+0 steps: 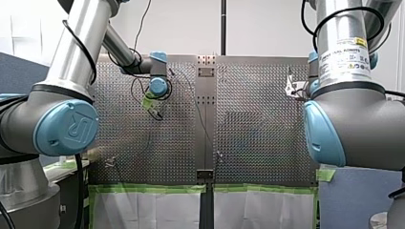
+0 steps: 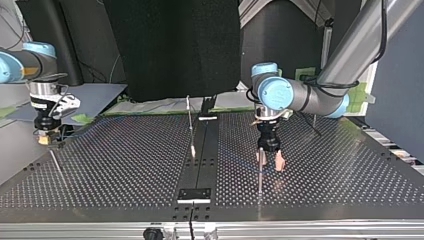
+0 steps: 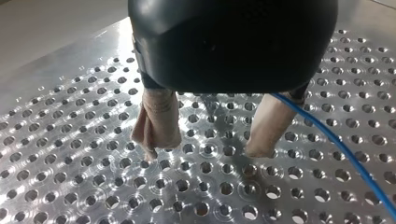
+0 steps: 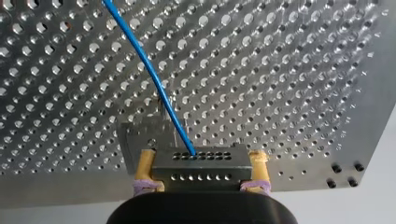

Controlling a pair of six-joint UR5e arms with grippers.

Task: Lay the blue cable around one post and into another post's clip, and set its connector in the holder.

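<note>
The right gripper is clamped on the grey connector near the table edge, with the blue cable leading away from it. The left gripper stands apart beside the cable. The right arm's label reads "Universal Robots".

Perforated table fills the middle: two shiny plates split by a dark centre strip. Green tape lines its near edge in the front view, white sheets just below — and a black curtain stands behind in the top view.

The cable runs from the connector, held in my right gripper, over the table and passes beside my left gripper
</note>
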